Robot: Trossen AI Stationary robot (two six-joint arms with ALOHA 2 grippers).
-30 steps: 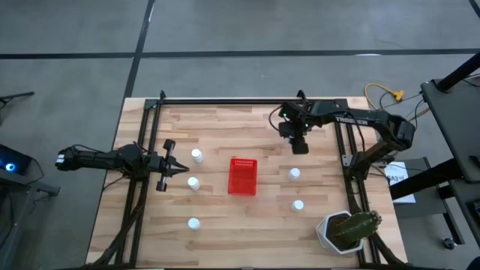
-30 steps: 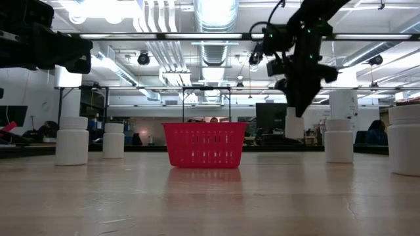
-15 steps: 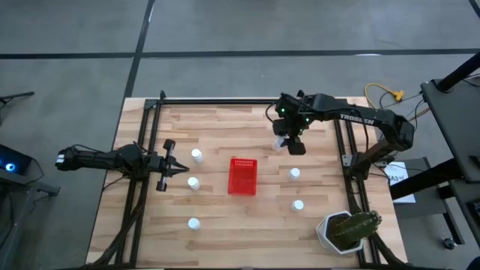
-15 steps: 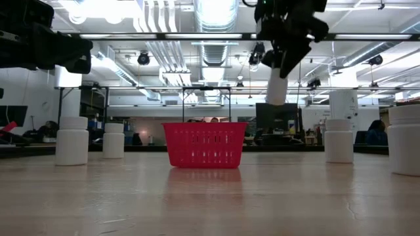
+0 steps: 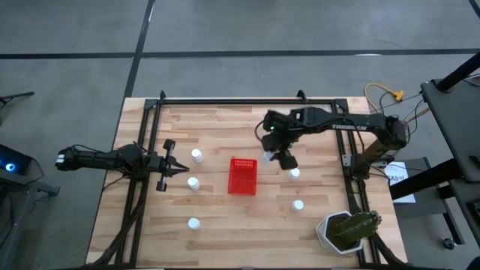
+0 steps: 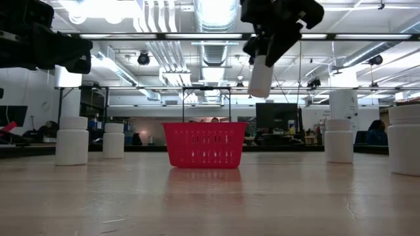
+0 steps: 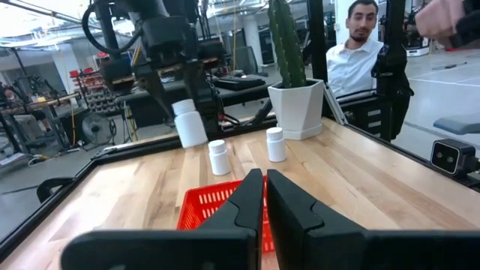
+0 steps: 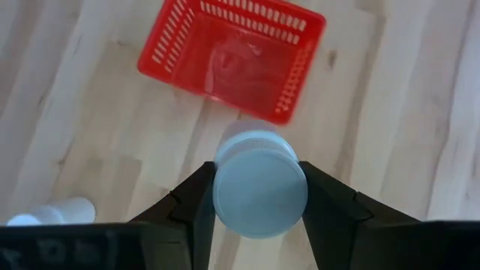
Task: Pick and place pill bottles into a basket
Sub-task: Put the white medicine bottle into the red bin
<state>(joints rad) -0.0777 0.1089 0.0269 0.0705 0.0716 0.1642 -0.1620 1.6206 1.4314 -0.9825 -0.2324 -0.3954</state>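
While the right claw (image 5: 271, 156) carries a pill bottle (image 6: 260, 75) high over the desk (image 5: 217, 127), its fingers pinch the white cap from both sides, and the red basket (image 5: 242, 175) sits just short of it, at about seven o'clock from the claw in the overhead view. The bottle hangs tilted, not plumb, and that is the worry: let go from this height and it could clip the basket's near rim and bounce out onto the wood. Release too early and it lands beside the basket, not in it, since the bottle is off the corner, not over the opening. A light, empty basket could also skid if struck. Two bottles (image 5: 294, 174) stand close by at four o'clock; a low swing of the arm might topple them. The left claw (image 5: 180, 170) waits pressed shut at nine o'clock, near three more bottles (image 5: 196, 155), well clear.
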